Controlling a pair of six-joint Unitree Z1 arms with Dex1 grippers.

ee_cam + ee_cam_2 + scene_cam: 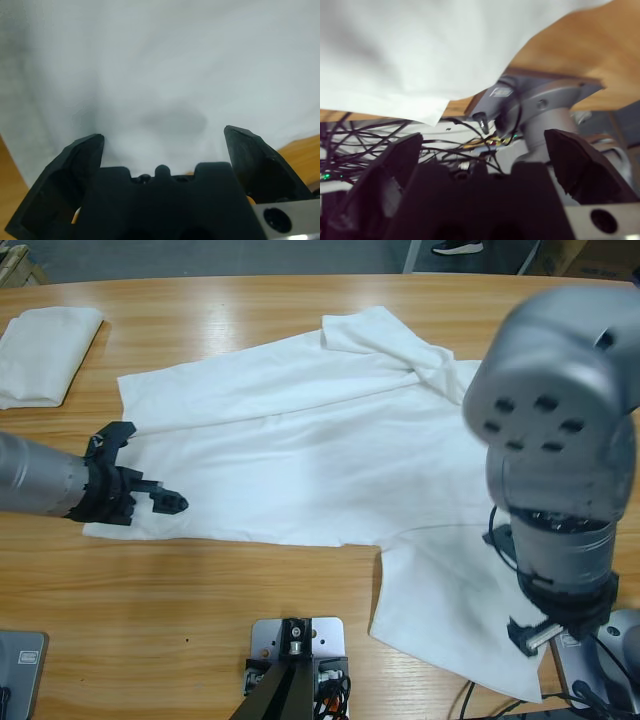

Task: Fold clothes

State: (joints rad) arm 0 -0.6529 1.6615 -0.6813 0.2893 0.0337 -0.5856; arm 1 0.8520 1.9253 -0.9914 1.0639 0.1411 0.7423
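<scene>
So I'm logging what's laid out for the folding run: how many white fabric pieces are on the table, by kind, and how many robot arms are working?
Spread-out white T-shirt: 1
Folded white cloth at the table's far left corner: 1
Robot arms: 2, the left gripper at the shirt's left edge, the right gripper by its near right corner
Total fabric pieces: 2

Left gripper and right gripper both gape wide.

no readable text, no brands, numbers or signs in any view
</scene>
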